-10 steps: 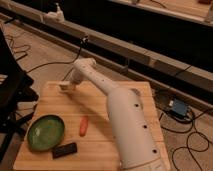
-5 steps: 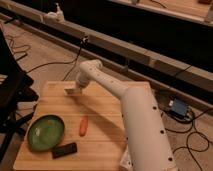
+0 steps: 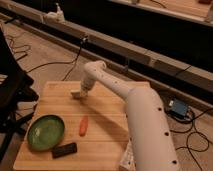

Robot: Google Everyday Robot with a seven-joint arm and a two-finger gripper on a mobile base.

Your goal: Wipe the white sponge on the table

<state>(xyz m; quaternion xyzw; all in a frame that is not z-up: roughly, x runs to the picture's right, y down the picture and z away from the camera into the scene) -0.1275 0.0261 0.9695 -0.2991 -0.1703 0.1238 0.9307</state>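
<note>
The table is a light-wood butcher-block top in the middle of the view. The white sponge is a small off-white block lying on the table's far part, left of centre. My white arm reaches from the lower right across the table, and my gripper is down at the sponge, right against its right end. The gripper hides part of the sponge.
A green plate sits at the table's near left. A dark rectangular block lies just in front of it. An orange carrot-like item lies mid-table. Cables and a blue box are on the floor; a black chair stands left.
The gripper and sponge have shifted a little to the right and toward the table's middle; the arm's elbow has swung right. Plate, carrot and dark block have not moved.
</note>
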